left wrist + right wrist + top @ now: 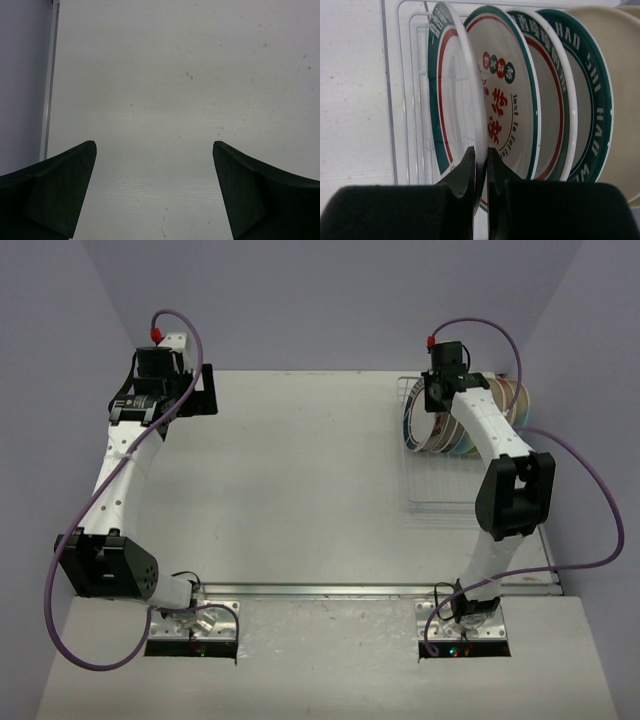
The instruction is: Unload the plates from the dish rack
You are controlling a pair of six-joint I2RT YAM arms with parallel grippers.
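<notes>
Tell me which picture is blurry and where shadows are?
Right wrist view: the black fingers look soft up close, the green-rimmed white plate they pinch sharp. Left wrist view: even light on the white table, no glare. Top view: only faint shadows.

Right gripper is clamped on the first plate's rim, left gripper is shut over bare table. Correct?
No. The left gripper is open, jaws wide apart over the table, as the left wrist view shows. The right gripper is indeed clamped on the first plate at its rim.

Lab: bolted arms (pixel 115 480), blank walls (pixel 320 300)
</notes>
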